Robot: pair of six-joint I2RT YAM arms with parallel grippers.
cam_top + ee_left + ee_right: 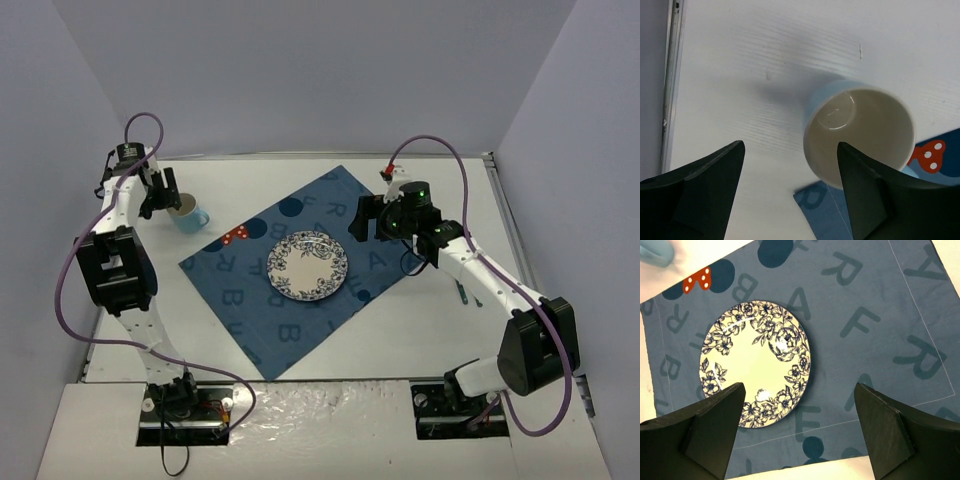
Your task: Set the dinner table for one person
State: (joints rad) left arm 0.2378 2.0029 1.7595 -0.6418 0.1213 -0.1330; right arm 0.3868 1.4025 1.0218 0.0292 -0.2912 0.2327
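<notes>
A blue placemat (250,310) printed with letters lies at an angle on the white dinner table (410,335). On the mat sits a white plate (308,264) with a blue flower rim, also seen in the right wrist view as the plate (752,362). My right gripper (360,222) hangs open above the mat's right part (865,315), empty, with the plate to its left. A light blue cup (188,215) stands off the mat's left corner. My left gripper (163,198) is open at the cup (865,130); its right finger (865,200) overlaps the rim, its left finger is over bare table (765,60).
A thin green object (461,291) lies on the table beside the right arm. A small red part (385,173) sits on top of my right gripper, near the mat's far corner. A metal rail (670,75) runs along the left table edge. Grey walls enclose three sides.
</notes>
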